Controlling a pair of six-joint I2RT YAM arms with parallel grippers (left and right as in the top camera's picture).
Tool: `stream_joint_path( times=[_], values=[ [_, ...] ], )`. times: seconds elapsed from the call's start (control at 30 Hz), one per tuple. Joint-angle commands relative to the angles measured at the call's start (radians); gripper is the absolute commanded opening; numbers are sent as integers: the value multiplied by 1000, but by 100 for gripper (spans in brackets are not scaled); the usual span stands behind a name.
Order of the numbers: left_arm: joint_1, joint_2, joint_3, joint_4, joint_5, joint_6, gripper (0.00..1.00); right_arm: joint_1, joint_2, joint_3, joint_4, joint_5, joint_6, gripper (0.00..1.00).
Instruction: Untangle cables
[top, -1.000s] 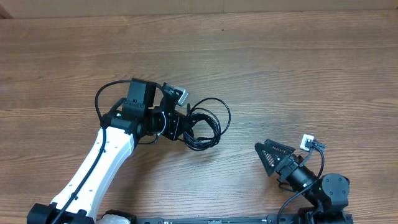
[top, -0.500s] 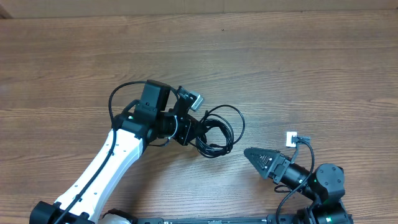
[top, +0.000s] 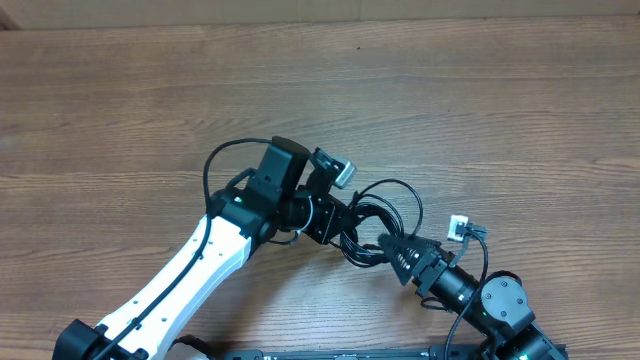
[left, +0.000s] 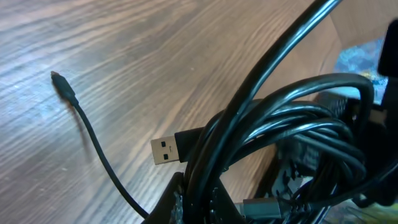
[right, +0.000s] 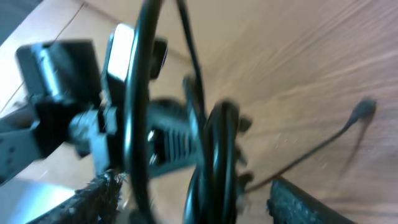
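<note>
Black cables (left: 292, 127) pinched in left gripper (top: 340, 230); right gripper (top: 390, 250) jaws spread astride bundle; wide wood table (top: 520, 110) beyond.

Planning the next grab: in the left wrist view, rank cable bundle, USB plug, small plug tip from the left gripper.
1. cable bundle, in the left gripper.
2. USB plug, sticking out left.
3. small plug tip, far left on table.
</note>
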Motion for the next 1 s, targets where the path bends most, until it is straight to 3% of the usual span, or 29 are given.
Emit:
stream_joint_path(
  times=[0.0, 0.1, 0.17, 0.43, 0.6, 0.73, 0.87, 0.97],
  values=[
    [-28, -11, 17, 4, 44, -12, 4, 9, 0, 24, 8, 159, -4, 67],
    [-33, -11, 17, 3, 122, 64, 4, 9, 0, 24, 7, 150, -4, 52],
    [-35, -11, 17, 4, 200, 133, 4, 9, 0, 24, 8, 123, 6, 36],
    [-34, -11, 17, 55, 225, 160, 5, 9, 0, 24, 31, -167, 32, 4],
    [-18, -11, 17, 126, 211, 160, 5, 9, 0, 24, 140, -279, 20, 4],
    [8, -11, 17, 115, 76, 156, 5, 9, 0, 24, 190, -320, -21, 4],
    [69, -11, 17, 119, -51, 55, 4, 9, 0, 24, 170, -377, -32, 4],
    [123, -11, 17, 118, -141, -87, 4, 9, 0, 24, 161, -378, -32, 4]
  ],
)
